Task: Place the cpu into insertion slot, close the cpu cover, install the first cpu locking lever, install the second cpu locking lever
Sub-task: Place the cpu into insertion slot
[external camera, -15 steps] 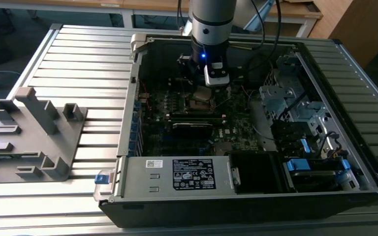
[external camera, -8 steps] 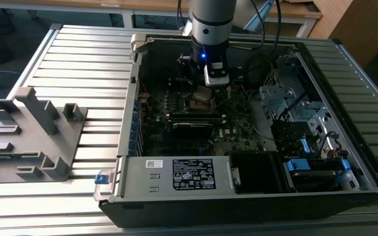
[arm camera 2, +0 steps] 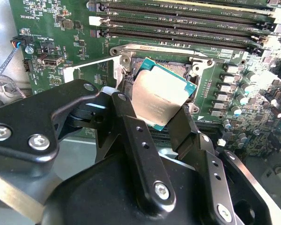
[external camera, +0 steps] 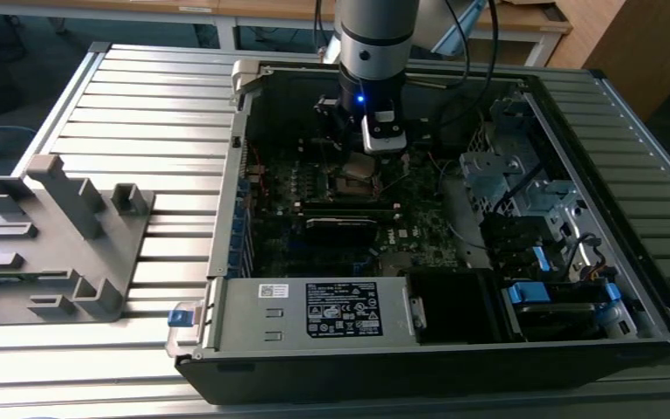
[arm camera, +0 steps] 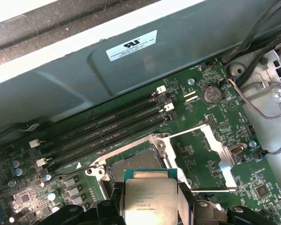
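My gripper [external camera: 362, 164] hangs inside the open computer case, shut on the cpu [external camera: 359, 168]. In both wrist views the cpu [arm camera 2: 161, 91] [arm camera: 150, 199] is a silver-topped square chip clamped by two opposite edges between black fingers [arm camera 2: 126, 117] [arm camera: 184, 204]. It is held tilted just above the insertion slot [arm camera: 133, 161] [arm camera 2: 178, 70], a dark square socket with a metal rim on the green motherboard. The cpu cover [arm camera: 214, 157], a thin silver frame, lies flipped open beside the slot. The chip hides part of the slot.
Long black memory slots [arm camera: 107, 136] [arm camera 2: 178, 18] run beside the socket. The case wall [arm camera: 131, 70], grey cables [arm camera: 271, 93] and metal drive bays [external camera: 522, 175] ring the motherboard. A grey fixture [external camera: 56, 236] stands on the slatted table at the exterior view's left.
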